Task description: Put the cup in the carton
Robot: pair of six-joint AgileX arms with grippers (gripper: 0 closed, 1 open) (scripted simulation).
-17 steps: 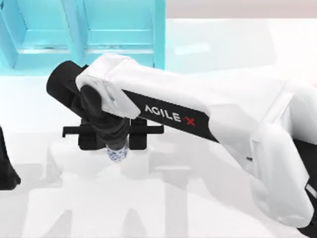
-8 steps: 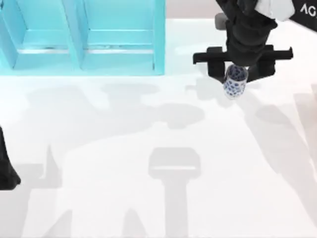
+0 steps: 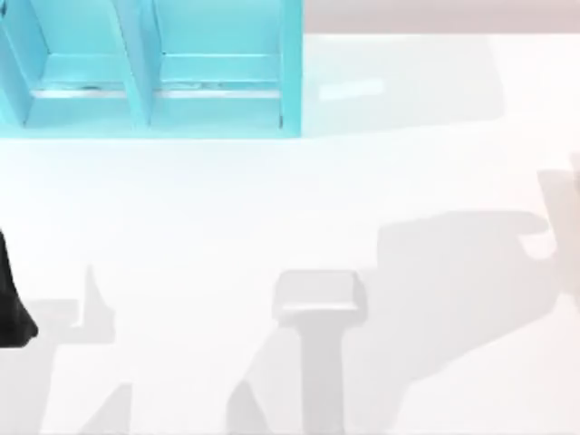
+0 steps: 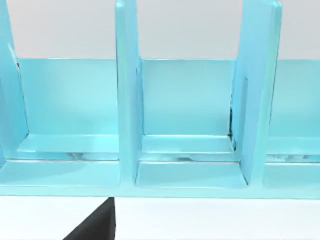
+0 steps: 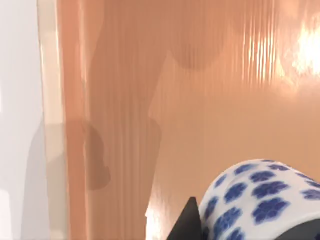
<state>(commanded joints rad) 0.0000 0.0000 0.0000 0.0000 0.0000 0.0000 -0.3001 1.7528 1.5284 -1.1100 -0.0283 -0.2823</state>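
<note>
Right wrist view: the cup (image 5: pixel 260 200), white with blue flowers, is sitting clamped in the right gripper (image 5: pixel 225 225), hanging above the carton (image 5: pixel 200 100), over its orange-brown ribbed inside. Left arm (image 3: pixel 14 308) is idling at the table's (image 3: pixel 272 208) left edge, facing a blue rack (image 4: pixel 127 100); its finger state cannot be told.

Cup (image 5: pixel 260 200): lower part cut off by the right wrist picture's edge; we could not see its base.

Right hand: we saw one dark finger (image 5: pixel 187 225) beside the cup, cropped at the frame edge; grip state untellable.

Carton (image 5: pixel 200 100): orange ribbed wall, running past the frame on three sides.

Blue rack (image 3: pixel 154 68): cropped in the top view; its end compartments were cut off in the left wrist view.

Left arm (image 3: pixel 14 308): a dark sliver at the top view's left edge.
</note>
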